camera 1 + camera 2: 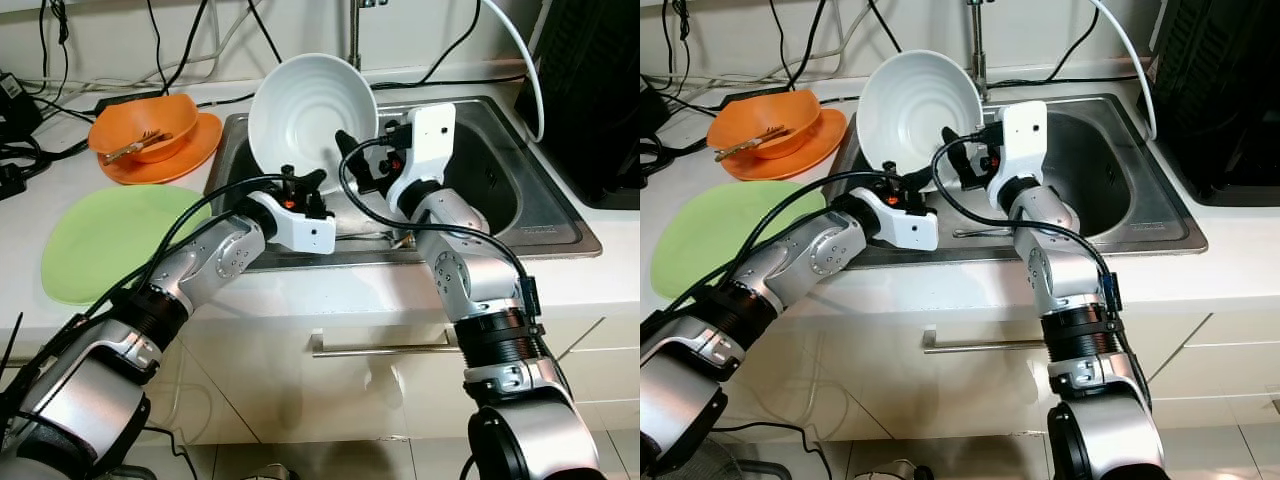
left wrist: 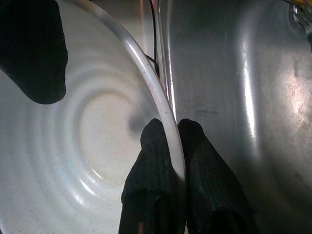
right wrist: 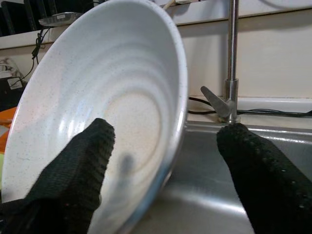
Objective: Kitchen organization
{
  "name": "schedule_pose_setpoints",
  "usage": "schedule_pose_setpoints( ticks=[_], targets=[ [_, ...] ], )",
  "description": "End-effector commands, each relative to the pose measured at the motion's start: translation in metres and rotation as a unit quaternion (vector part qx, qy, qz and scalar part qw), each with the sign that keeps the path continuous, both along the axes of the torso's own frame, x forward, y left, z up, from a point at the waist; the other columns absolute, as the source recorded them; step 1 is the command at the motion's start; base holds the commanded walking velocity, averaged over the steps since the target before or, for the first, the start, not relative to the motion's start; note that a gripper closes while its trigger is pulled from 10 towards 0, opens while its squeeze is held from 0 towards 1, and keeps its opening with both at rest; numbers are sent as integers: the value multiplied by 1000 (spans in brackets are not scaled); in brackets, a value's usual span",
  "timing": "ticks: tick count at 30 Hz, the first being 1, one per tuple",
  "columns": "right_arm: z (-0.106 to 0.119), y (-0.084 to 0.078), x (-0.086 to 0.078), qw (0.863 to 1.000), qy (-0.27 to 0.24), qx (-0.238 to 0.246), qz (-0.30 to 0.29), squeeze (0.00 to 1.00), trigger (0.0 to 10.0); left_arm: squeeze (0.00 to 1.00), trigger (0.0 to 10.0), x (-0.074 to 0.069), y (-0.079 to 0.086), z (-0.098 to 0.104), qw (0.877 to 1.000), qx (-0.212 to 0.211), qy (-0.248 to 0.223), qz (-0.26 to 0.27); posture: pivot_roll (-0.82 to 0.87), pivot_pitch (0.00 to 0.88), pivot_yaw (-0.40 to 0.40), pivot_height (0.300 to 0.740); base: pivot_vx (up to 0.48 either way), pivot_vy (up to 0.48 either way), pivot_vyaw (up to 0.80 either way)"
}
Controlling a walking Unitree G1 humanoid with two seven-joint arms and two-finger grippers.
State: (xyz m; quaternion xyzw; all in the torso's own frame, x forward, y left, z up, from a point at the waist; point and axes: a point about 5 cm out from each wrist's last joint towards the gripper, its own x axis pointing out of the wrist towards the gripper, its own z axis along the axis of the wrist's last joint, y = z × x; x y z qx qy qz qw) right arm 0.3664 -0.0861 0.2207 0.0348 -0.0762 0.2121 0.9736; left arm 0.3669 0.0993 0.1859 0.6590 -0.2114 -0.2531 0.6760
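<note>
A large white bowl (image 1: 312, 122) stands tilted on its edge over the left part of the steel sink (image 1: 500, 180), its hollow facing the robot. The left gripper (image 1: 303, 183) pinches the bowl's lower rim, one finger (image 2: 151, 165) inside and the other outside. The right gripper (image 1: 352, 150) is spread wide at the bowl's right rim, one finger (image 3: 83, 161) inside the hollow, the other (image 3: 258, 165) apart from the bowl. On the counter (image 1: 70, 175) to the left lie a green plate (image 1: 115, 240) and an orange bowl (image 1: 150, 128) on an orange plate (image 1: 190, 155). A faucet (image 3: 231, 58) rises behind the sink.
</note>
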Motion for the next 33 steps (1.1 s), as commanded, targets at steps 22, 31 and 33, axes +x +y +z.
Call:
schedule_pose_setpoints(
  ticks=[22, 31, 33],
  targets=[
    [-2, -1, 0, 1000, 18, 24, -5, 0, 0, 0, 10000, -5, 10, 0, 999, 18, -35, 3, 137, 17, 110, 740, 0, 0, 0],
    [-2, 0, -1, 999, 22, 26, -1, 0, 0, 0, 10000, -3, 14, 6, 997, 32, -68, 14, 136, 15, 110, 740, 0, 0, 0],
    [-3, 0, 0, 999, 23, 27, -2, 0, 0, 451, 10000, -2, 15, 7, 997, 29, -71, 18, 136, 15, 110, 740, 0, 0, 0]
  ],
)
